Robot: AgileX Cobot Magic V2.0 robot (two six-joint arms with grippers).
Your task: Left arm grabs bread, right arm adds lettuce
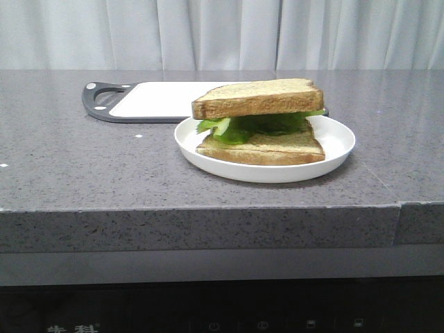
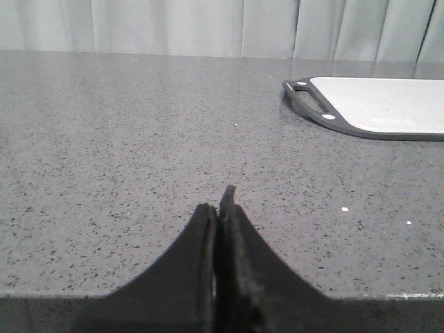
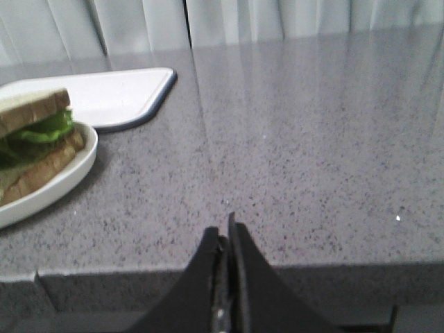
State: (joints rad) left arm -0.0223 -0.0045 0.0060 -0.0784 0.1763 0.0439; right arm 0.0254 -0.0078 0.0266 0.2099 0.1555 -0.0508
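Note:
A sandwich sits on a white plate [image 1: 333, 154] in the middle of the grey counter. A top bread slice [image 1: 258, 98] lies tilted over green lettuce [image 1: 239, 127], with a thinner bottom slice [image 1: 267, 148] under it. The right wrist view also shows the bread [image 3: 31, 109], the lettuce [image 3: 38, 130] and the plate [image 3: 66, 177]. My left gripper [image 2: 220, 206] is shut and empty, at the counter's near edge, far from the plate. My right gripper [image 3: 225, 232] is shut and empty, at the near edge to the right of the plate. Neither arm shows in the front view.
A white cutting board with a dark grey rim and handle [image 1: 104, 104] lies behind the plate. It also shows in the left wrist view [image 2: 378, 104] and the right wrist view [image 3: 114, 97]. A curtain hangs behind the counter. The counter has a seam at the front right [image 1: 400, 208].

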